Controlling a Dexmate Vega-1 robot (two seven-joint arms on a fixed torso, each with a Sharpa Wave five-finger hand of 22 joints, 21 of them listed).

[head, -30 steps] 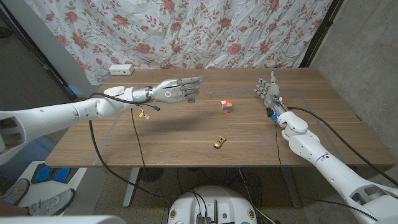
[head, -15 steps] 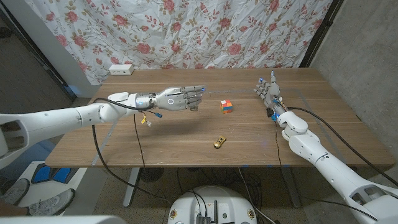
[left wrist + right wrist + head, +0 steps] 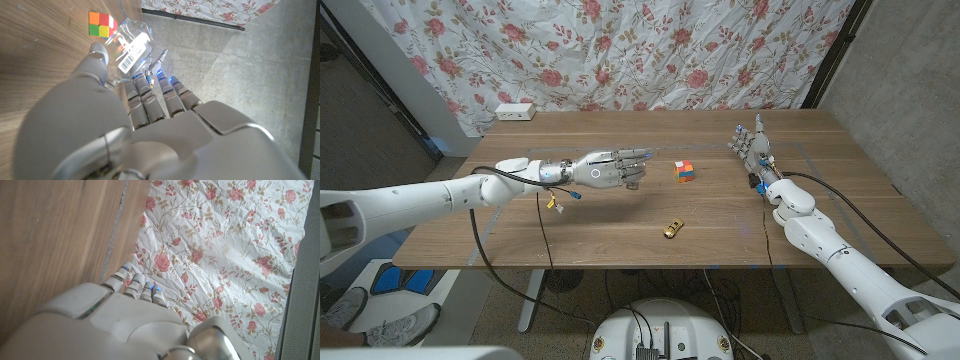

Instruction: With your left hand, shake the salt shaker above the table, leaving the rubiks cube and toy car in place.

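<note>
The left hand [image 3: 605, 171] hangs above the table [image 3: 520, 225], reaching in from the robot's left toward the middle, its fingers [image 3: 150, 97] pointing toward the cube [image 3: 685, 171]. It holds the shaker [image 3: 131, 44] — a clear container with a barcode label — between the thumb and the fingers; in the head view the shaker [image 3: 633, 172] is just a small pale shape at the fingertips, off the wood. The hand's shadow falls on the table beneath it. A cable with small yellow and blue tags dangles from the wrist.

The cube sits on the table just beyond the left hand's fingertips, apart from them, its orange, red, yellow and green squares plain in the left wrist view [image 3: 102, 24]. The car [image 3: 673, 229] — small and gold — lies nearer the front edge, well apart from both the hand and the cube.

The right hand [image 3: 751, 142] is over toward the table's far right side, fingers apart and reaching toward the back edge, with nothing in it. In its own wrist view the hand [image 3: 120, 315] lies along the table's edge with the floral curtain [image 3: 220, 255] behind. A white power strip [image 3: 515, 111] rests at the far left corner.
</note>
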